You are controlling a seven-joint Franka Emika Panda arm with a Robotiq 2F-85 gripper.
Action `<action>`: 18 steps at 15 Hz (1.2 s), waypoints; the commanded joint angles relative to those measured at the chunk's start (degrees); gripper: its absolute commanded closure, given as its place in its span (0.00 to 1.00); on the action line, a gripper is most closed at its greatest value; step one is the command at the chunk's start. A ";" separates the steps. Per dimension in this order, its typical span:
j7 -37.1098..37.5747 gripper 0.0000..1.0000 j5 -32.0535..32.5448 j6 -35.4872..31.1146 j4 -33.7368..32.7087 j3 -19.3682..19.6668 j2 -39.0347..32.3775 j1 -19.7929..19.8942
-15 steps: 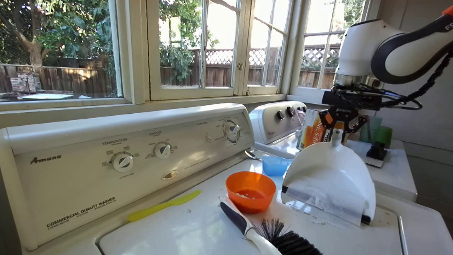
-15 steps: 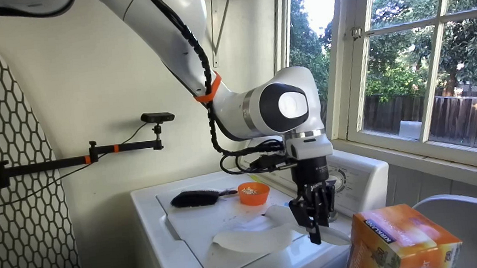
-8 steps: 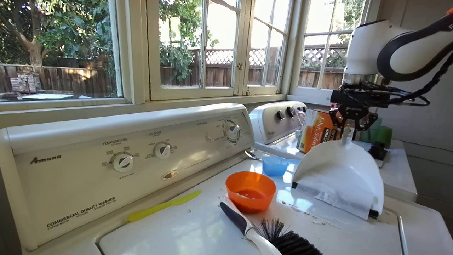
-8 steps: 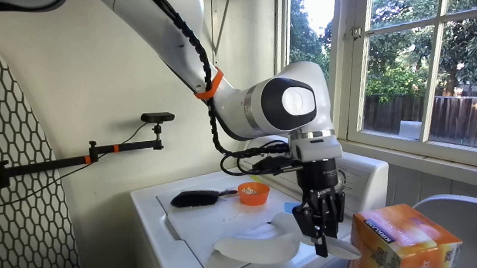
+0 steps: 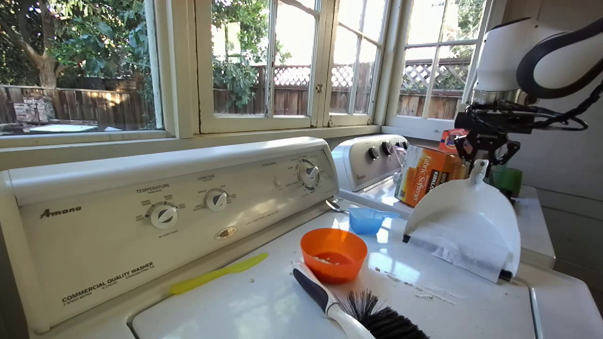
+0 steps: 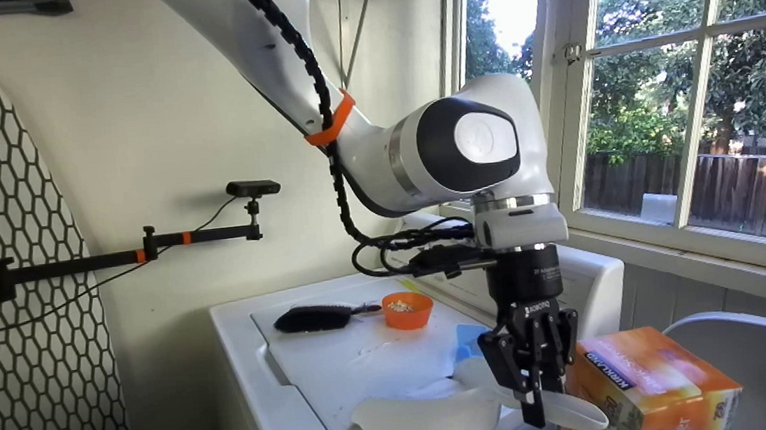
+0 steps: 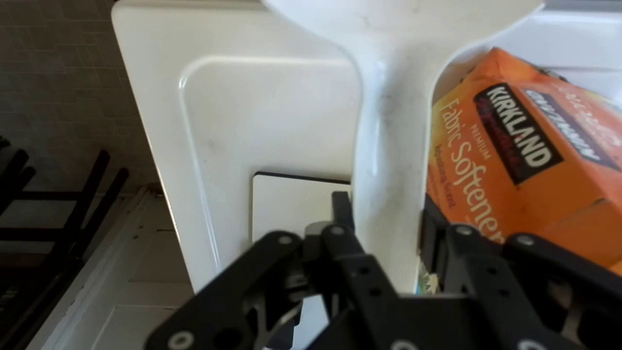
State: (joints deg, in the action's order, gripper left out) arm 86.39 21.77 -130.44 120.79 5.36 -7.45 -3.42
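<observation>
- Okay, we've got the gripper clenched on the dustpan; jaws grasp its white handle, fingers at 9 and 3 o'clock of it in the wrist view;
- we see the dustpan partly over the washer lid, tilted, handle towards 12 o'clock and front edge towards 6 in an exterior view; we can't tell if that edge touches the lid;
- we log the fabric softener box at about 3 o'clock from the handle in the wrist view; near the gripper; contact with the handle unclear to us;
- we have the blue cup at 9 o'clock from the dustpan in an exterior view;
- we mark the orange bowl between 8 and 9 o'clock from the dustpan, pale bits inside;
- we put the brush at 7 o'clock from the dustpan, its handle end just beside the bowl; crumbs also at 7, on the lid;
- we note the yellow-green utensil at 9 o'clock from the bowl
</observation>
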 commanded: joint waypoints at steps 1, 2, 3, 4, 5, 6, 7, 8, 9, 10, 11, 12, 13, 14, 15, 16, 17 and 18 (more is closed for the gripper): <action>1.33 0.90 1.55 1.01 3.36 -0.46 3.16 0.73; 1.47 0.90 1.48 0.77 4.15 -0.62 3.52 0.82; 1.58 0.90 1.49 0.38 4.85 -0.76 3.81 0.84; 1.91 0.90 1.69 -0.07 5.60 -0.89 4.10 0.81; 2.10 0.90 1.66 -0.38 6.47 -1.08 4.48 0.80; 2.23 0.90 1.60 -0.65 7.19 -1.28 4.80 0.81; 2.70 0.90 1.79 -0.89 8.20 -1.49 5.38 0.78; 3.68 0.90 2.34 -0.98 9.27 -1.65 6.06 0.77; 4.74 0.90 3.23 -1.02 10.29 -1.80 6.69 0.80; 6.18 0.90 4.12 -1.16 11.47 -1.96 7.39 0.90; 7.33 0.90 5.07 -1.12 12.28 -2.14 7.92 1.01; 8.75 0.90 6.46 -1.11 13.07 -2.33 8.38 1.09; 10.47 0.90 8.22 -0.83 13.64 -2.51 8.73 1.20; 12.16 0.90 9.94 -0.95 14.20 -2.66 9.15 1.35; 13.71 0.90 11.47 -0.90 14.65 -2.86 9.46 1.46; 15.33 0.90 12.79 -0.91 15.06 -3.07 9.71 1.56; 16.45 0.90 13.77 -0.86 15.33 -3.26 9.95 1.70; 18.03 0.90 15.10 -1.10 15.56 -3.46 10.16 1.83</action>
State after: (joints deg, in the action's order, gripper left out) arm 99.67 32.90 -130.39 133.73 3.07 0.41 -2.75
